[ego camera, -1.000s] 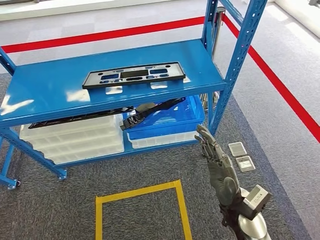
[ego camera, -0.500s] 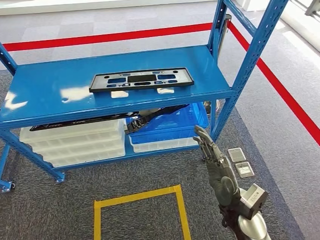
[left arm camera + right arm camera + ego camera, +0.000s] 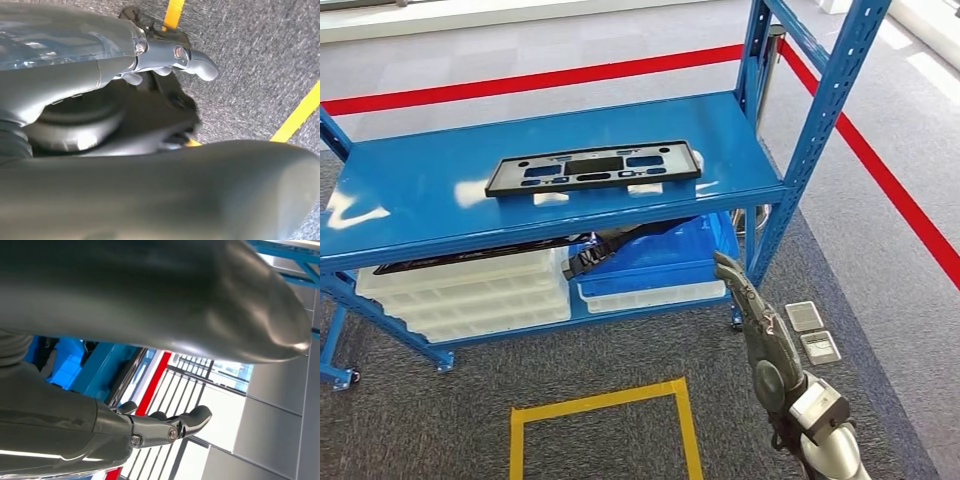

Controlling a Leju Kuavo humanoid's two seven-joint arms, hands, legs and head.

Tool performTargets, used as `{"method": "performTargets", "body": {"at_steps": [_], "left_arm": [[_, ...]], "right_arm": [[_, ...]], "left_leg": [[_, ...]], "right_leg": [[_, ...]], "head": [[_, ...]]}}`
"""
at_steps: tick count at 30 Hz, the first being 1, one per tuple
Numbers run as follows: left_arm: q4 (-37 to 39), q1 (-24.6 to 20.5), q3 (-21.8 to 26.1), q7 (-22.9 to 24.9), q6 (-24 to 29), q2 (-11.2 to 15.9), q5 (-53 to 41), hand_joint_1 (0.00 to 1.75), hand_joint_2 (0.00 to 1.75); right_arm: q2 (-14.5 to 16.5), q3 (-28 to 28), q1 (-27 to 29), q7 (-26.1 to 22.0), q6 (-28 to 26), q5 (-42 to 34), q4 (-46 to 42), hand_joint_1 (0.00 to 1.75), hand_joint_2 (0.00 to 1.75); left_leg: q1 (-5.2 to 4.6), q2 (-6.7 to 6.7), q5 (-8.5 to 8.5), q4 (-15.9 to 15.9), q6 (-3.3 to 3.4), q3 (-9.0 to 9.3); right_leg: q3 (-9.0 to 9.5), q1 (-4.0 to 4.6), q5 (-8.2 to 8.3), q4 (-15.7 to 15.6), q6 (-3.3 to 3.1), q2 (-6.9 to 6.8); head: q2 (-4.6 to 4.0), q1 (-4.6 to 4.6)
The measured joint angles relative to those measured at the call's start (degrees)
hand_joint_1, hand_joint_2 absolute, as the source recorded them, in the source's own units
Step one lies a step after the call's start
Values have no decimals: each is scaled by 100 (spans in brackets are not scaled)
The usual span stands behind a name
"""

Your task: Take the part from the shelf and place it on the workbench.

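Note:
A long flat black part (image 3: 592,166) with several cut-outs lies on the top board of the blue shelf (image 3: 410,200). My right hand (image 3: 758,325) is raised in front of the shelf's right post, well below and to the right of the part, fingers stretched out and holding nothing. The right wrist view shows that hand's fingers (image 3: 166,427) straight and its thumb (image 3: 188,305) apart from them. In the left wrist view my left hand (image 3: 151,60) hangs over the grey carpet, fingers extended and empty.
The lower shelf holds white trays (image 3: 471,290), a blue bin (image 3: 660,255) and a second black part (image 3: 622,245). A yellow tape square (image 3: 599,420) marks the carpet. Red floor tape (image 3: 878,170) runs behind and to the right. Two floor plates (image 3: 810,330) lie near the right post.
The whole picture has shifted slightly, so the camera has moved. My right hand has turned edge-on and risen a little toward the shelf's right post.

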Motion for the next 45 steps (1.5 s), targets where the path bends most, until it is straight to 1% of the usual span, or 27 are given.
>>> {"method": "performTargets", "body": {"at_steps": [1,2,4,5,6,8,11,12,14,15,16,17,19,21,24,26,27,29,30,31,32,34,36,39,41,43,45], "left_arm": [[0,10,0,0,0,0,0,0,0],[0,17,0,0,0,0,0,0,0],[0,25,-1,-1,0,7,-1,0,0],[0,26,-1,-3,-1,12,-1,0,0],[0,26,-2,-4,-2,17,-2,0,0],[0,22,-2,-6,-4,22,-2,0,0],[0,25,-2,-11,-9,16,-1,0,0],[0,23,-2,-12,-10,11,-2,0,0],[0,15,-2,-10,-11,3,-4,0,0],[0,13,-2,-9,-10,-1,-4,0,0],[0,15,-2,-8,-10,-3,-4,0,0],[0,17,-2,-7,-9,-5,-5,0,0],[1,18,-4,-4,-9,-10,-17,0,0],[1,5,-6,-3,-7,-13,-46,0,0],[0,-11,-8,-3,-4,-13,-73,0,0],[0,-18,-11,-4,-4,-13,-76,0,0],[0,-21,-13,-4,-4,-13,-76,0,0],[0,-17,-13,-4,-3,-13,-76,0,0],[0,-10,-14,-4,-1,-13,-76,0,0],[0,-3,-14,-4,0,-13,-76,0,0],[0,3,-15,-4,2,-13,-76,0,0],[0,8,-16,-4,4,-13,-79,0,0],[1,8,-18,-6,7,-5,-84,0,0],[1,1,-25,-13,10,4,-85,0,0],[1,-3,-29,-19,9,5,-85,0,0],[2,-3,-34,-21,7,4,-86,0,0],[2,2,-37,-20,7,3,-90,0,0]], "right_arm": [[-5,0,-1,0,-14,4,0,0,0],[-8,0,-3,0,-27,8,-1,0,0],[-10,-1,-9,3,-46,10,-3,0,0],[-10,-1,-9,6,-47,9,-4,0,0],[-10,-1,-6,9,-47,7,-4,0,0],[-11,0,-1,13,-47,3,-6,0,0],[-26,1,-8,10,-47,-2,-39,0,0],[-34,-2,-6,10,-47,-4,-45,0,0],[-48,-6,10,12,-47,-5,-40,0,0],[-54,-8,22,13,-47,-5,-38,0,0],[-61,-9,31,13,-47,-5,-38,0,0],[-66,-9,36,13,-47,-5,-38,0,0],[-78,-10,40,13,-47,-5,-37,0,0],[-84,-11,54,14,-47,-6,-40,0,0],[-86,-11,74,13,-47,-7,-49,0,0],[-87,-11,73,13,-47,-8,-63,0,0],[-87,-11,73,13,-47,-8,-73,0,0],[-87,-11,76,13,-47,-8,-86,0,0],[-87,-11,80,13,-47,-7,-87,0,0],[-87,-11,84,13,-47,-7,-87,0,0],[-87,-11,86,13,-47,-6,-87,0,0],[-86,-11,85,13,-47,-6,-90,0,0],[-85,-9,81,14,-47,-6,-90,0,0],[-83,-4,82,17,-47,-5,-96,0,0],[-85,-3,76,15,-48,-5,-113,0,0],[-87,1,71,14,-47,-5,-123,0,0],[-89,6,83,15,-47,-6,-121,0,0]], "left_leg": [[-4,0,130,-13,14,-52],[-13,0,365,-249,46,2],[-60,6,847,-961,170,242],[-94,11,970,-1223,233,338],[-125,16,995,-1360,290,385],[-157,17,932,-1458,348,420],[-83,12,946,-1713,342,610],[-54,9,950,-1773,338,679],[-37,-7,912,-1801,346,751],[-35,-15,883,-1799,344,778],[-32,-24,851,-1797,332,813],[-25,-35,811,-1793,312,862],[-11,-57,706,-1773,248,977],[-23,-80,603,-1726,181,1037],[-35,-91,540,-1707,136,1040],[-21,-79,430,-1531,88,968],[-11,-72,302,-1273,57,838],[5,-64,9,-489,15,395],[9,-63,-65,-145,9,169],[8,-63,-18,16,14,22],[4,-63,151,-41,32,-22],[-25,-64,699,-671,120,142],[-78,-56,1022,-1179,233,316],[-119,-47,987,-1381,336,387],[-81,-38,951,-1581,357,507],[-42,-33,935,-1710,353,622],[-38,-37,893,-1725,355,682]], "right_leg": [[44,9,-32,0,2,-11],[100,19,-67,-1,6,-17],[195,32,-135,-10,18,-32],[216,25,-156,-15,32,-33],[216,13,-168,-22,53,-32],[212,-1,-172,-56,112,-34],[211,16,-294,91,180,28],[96,15,-418,347,192,73],[-332,11,-681,1061,228,129],[-538,5,-723,1342,248,133],[-657,1,-648,1437,267,133],[-667,-2,-455,1314,283,133],[-444,-11,58,641,304,138],[-237,-14,266,116,271,152],[-202,-6,187,37,158,162],[-177,-20,154,32,94,150],[-158,-28,135,28,68,138],[-123,-26,89,28,35,117],[-98,-24,62,28,31,112],[-60,-21,31,29,28,111],[-7,-15,-5,28,27,112],[127,-3,-88,22,32,113],[213,8,-148,4,64,111],[228,1,-173,-53,146,103],[218,14,-248,18,189,102],[-1,17,-476,488,209,125],[-415,12,-700,1172,234,137]], "head": [[0,1],[0,1],[0,3],[0,5],[0,6],[0,7],[0,10],[0,13],[0,17],[0,17],[0,16],[0,17],[0,17],[0,15],[0,11],[0,9],[0,9],[0,8],[0,8],[0,8],[0,8],[0,8],[0,10],[0,10],[0,14],[0,18],[0,19]]}}
